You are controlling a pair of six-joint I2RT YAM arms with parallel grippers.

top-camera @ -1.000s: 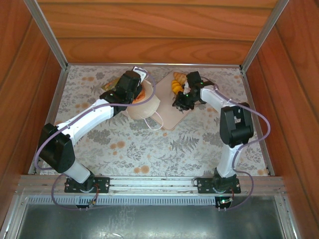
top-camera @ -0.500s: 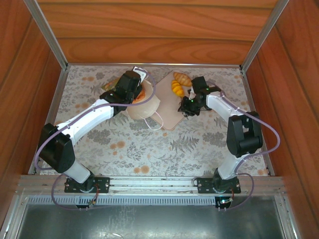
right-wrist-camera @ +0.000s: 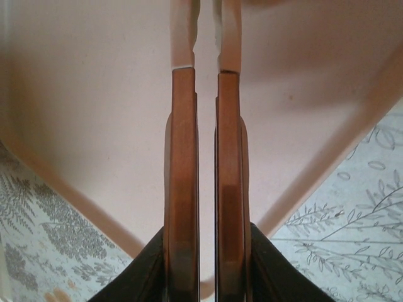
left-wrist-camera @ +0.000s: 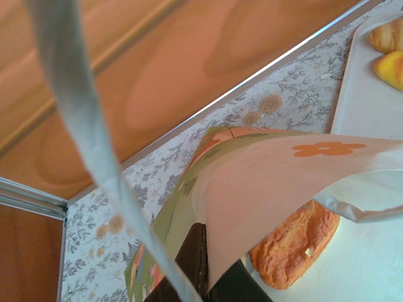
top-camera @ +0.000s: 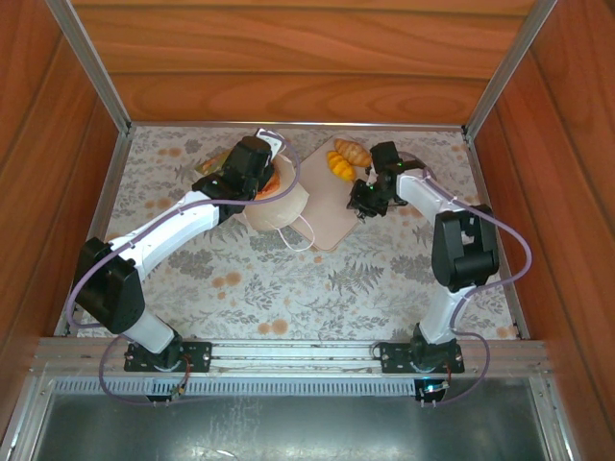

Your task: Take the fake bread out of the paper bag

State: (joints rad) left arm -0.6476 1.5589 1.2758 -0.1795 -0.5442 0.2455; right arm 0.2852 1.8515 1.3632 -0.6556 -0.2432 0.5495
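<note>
The paper bag (top-camera: pixel 276 204) lies tipped at the table's back middle, its mouth toward the pink tray (top-camera: pixel 322 221). My left gripper (left-wrist-camera: pixel 204 270) is shut on the bag's upper wall (left-wrist-camera: pixel 271 182), holding the mouth open. One golden piece of fake bread (left-wrist-camera: pixel 296 245) lies inside the bag. Two more pieces of the fake bread (top-camera: pixel 351 152) (top-camera: pixel 338 169) rest on the tray's far end, also at the left wrist view's top right (left-wrist-camera: pixel 385 36). My right gripper (top-camera: pixel 365 200) hovers over the tray (right-wrist-camera: pixel 94 94), its fingers (right-wrist-camera: pixel 182 145) a narrow gap apart with nothing between them.
A white cord handle (left-wrist-camera: pixel 82 126) of the bag hangs across the left wrist view, and another loops onto the table (top-camera: pixel 306 232). Wooden walls and metal rails (top-camera: pixel 298 123) enclose the floral-print table (top-camera: pixel 279 279).
My right gripper has pulled back to the right, away from the bread on the tray, and is still moving. The left gripper and the bag have not moved.
</note>
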